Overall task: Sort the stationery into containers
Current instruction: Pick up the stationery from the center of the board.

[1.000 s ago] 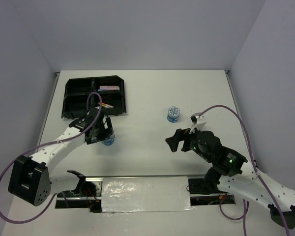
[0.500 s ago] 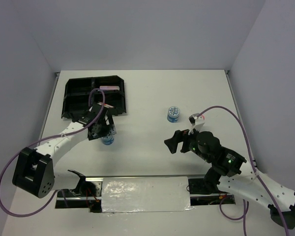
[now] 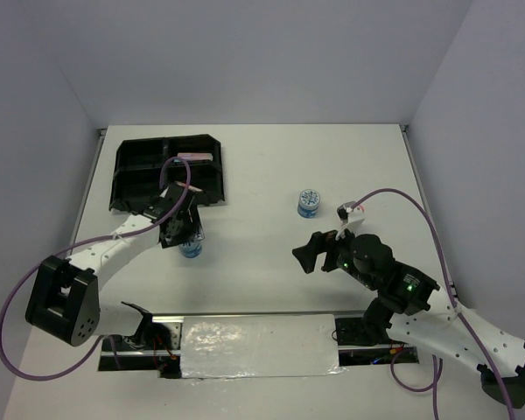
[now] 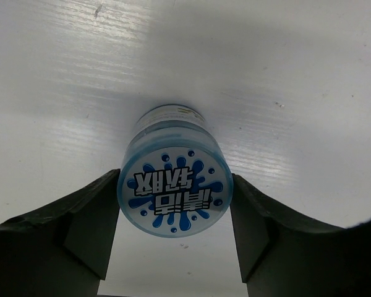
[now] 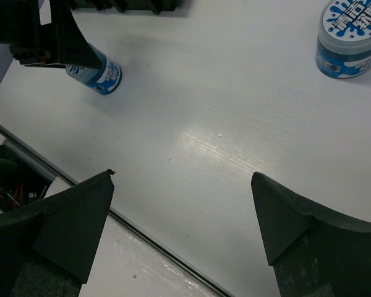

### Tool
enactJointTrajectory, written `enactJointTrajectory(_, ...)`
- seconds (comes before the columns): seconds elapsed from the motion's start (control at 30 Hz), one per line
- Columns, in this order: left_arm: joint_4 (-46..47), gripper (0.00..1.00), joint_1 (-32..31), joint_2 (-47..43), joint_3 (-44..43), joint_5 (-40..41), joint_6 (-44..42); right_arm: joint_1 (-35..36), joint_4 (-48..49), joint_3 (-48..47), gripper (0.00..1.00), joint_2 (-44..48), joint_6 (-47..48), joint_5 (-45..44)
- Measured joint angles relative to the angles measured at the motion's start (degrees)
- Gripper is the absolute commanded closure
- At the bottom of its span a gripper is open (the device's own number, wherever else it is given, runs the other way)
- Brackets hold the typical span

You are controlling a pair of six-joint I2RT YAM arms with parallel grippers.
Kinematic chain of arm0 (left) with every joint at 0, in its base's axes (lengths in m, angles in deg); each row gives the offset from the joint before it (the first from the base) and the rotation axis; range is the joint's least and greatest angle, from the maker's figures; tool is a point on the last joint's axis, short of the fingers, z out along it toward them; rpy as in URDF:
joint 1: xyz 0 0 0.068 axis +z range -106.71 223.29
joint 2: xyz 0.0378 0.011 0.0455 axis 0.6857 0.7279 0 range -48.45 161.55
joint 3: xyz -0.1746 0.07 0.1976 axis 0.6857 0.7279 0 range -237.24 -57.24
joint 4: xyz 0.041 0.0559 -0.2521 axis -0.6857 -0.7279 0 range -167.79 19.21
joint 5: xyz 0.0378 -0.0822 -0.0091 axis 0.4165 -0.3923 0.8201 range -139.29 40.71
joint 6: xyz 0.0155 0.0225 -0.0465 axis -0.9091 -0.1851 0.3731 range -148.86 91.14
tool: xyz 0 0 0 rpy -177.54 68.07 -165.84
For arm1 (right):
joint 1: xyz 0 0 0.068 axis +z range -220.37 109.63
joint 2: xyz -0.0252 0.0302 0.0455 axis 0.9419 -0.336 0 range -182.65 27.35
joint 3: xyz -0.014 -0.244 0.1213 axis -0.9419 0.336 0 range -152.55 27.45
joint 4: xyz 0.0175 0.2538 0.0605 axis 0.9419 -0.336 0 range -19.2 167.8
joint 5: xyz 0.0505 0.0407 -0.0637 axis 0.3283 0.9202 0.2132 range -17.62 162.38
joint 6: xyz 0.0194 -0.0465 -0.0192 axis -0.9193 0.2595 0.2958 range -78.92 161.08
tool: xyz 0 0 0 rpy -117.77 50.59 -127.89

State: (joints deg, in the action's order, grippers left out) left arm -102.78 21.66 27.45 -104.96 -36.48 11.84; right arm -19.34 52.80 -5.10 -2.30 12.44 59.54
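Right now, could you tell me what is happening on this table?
The left gripper is closed on a blue tub, just on the near side of the black tray. The pictures do not settle whether the tub is off the table. The right gripper hangs open over the table, holding nothing, and a second blue tub stands alone beyond it.

You have only one kind of lettering to go on. The lid of the blue tub in the left wrist view carries two rows of bold white block characters on a blue splash, upside down to that camera. They look like Chinese script, but you can't make out the words. The second tub shows the same white lettering, cut off by the frame edge and just as unreadable.
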Motion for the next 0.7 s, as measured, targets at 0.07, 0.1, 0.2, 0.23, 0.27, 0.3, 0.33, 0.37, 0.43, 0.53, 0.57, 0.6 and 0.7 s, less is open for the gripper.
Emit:
enactJointTrajectory(0.07,0.0,0.81,0.0,0.0,0.0,0.1,0.0,0.0,0.2,0.0,0.00,0.0,0.0,0.0)
enactJointTrajectory(0.1,-0.1,1.00,0.0,0.0,-0.1,0.2,0.0,0.0,0.2,0.0,0.00,0.0,0.0,0.0)
enactJointTrajectory(0.2,-1.5,1.00,0.0,0.0,-0.8,0.6,0.2,0.0,0.5,0.0,0.00,-0.1,0.1,0.0)
enactJointTrajectory(0.23,-2.3,1.00,0.0,0.0,-1.4,0.7,0.2,0.0,0.6,0.0,0.00,-0.2,0.2,0.0)
enactJointTrajectory(0.27,-3.1,1.00,0.0,0.0,-2.3,1.0,0.2,0.0,0.8,0.0,0.00,-0.2,0.2,0.0)
enactJointTrajectory(0.3,-4.2,1.00,0.0,0.0,-3.6,1.4,0.3,0.0,1.0,0.0,0.00,-0.2,0.2,0.0)
enactJointTrajectory(0.33,-5.4,1.00,0.0,0.0,-5.3,2.0,0.3,0.0,1.3,0.0,0.00,-0.2,0.3,0.0)
enactJointTrajectory(0.37,-6.6,1.00,0.0,0.0,-7.3,2.6,0.3,0.0,1.5,0.0,0.00,-0.2,0.3,0.0)
enactJointTrajectory(0.43,-9.6,1.00,0.1,0.0,-13.2,4.7,0.5,0.0,1.5,0.0,0.00,-0.2,0.4,0.0)
enactJointTrajectory(0.53,-11.5,1.00,2.0,0.1,-23.4,8.0,1.0,0.0,1.6,0.0,0.00,-0.2,0.7,0.0)
enactJointTrajectory(0.57,-11.5,1.00,3.8,0.6,-27.1,9.0,1.3,0.0,1.6,0.0,0.00,-0.2,0.8,0.0)
enactJointTrajectory(0.6,-11.6,1.00,5.6,1.3,-30.1,10.0,1.4,0.0,1.7,0.0,0.00,-0.2,0.9,0.0)
enactJointTrajectory(0.7,-10.8,1.00,12.6,6.3,-38.3,11.8,1.6,0.0,1.8,0.3,0.00,-0.1,1.1,0.1)
